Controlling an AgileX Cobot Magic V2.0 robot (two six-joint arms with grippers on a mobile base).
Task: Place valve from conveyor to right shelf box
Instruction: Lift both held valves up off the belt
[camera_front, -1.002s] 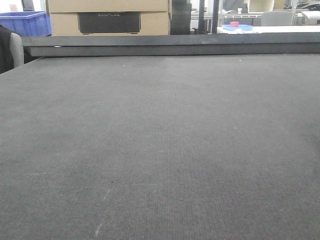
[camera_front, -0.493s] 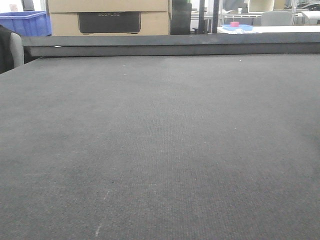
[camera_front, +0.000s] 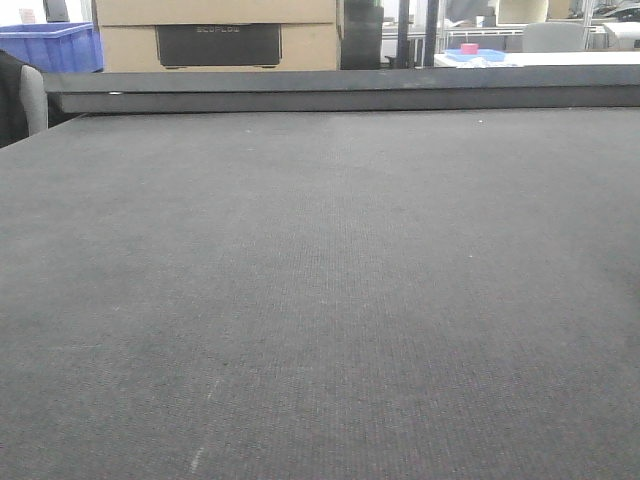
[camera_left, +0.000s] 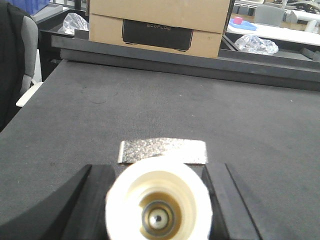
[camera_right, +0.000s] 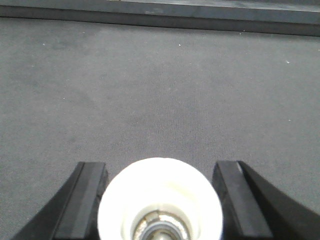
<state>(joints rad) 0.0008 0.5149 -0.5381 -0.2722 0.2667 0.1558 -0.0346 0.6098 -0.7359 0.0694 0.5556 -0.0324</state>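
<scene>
Left gripper (camera_left: 159, 170), wrist view: two black fingers (camera_left: 97, 200) flank a cream round body (camera_left: 159, 200) with a metal centre. Whether they clamp it or merely stand beside it cannot be told. Right gripper (camera_right: 159, 165): the same arrangement around a second cream round body (camera_right: 160, 200), its grip equally undecided. These bodies may be valves or parts of the tools, and no valve can be identified with certainty anywhere on the belt. Both grippers hang low and level over the conveyor (camera_front: 320, 300), probably so that the fingers can meet a part at belt height. At the left gripper's fingertips a silvery piece shows. Outward, the woven surface runs bare to the raised dark rail (camera_front: 340, 90) at its far edge, which limits forward reach. The belt's left edge falls away in the left wrist view. Behind the rail stand a cardboard box (camera_front: 120, 45) and a blue bin (camera_front: 50, 45). The right shelf box is not in view. The front view shows wide room for sideways travel.
</scene>
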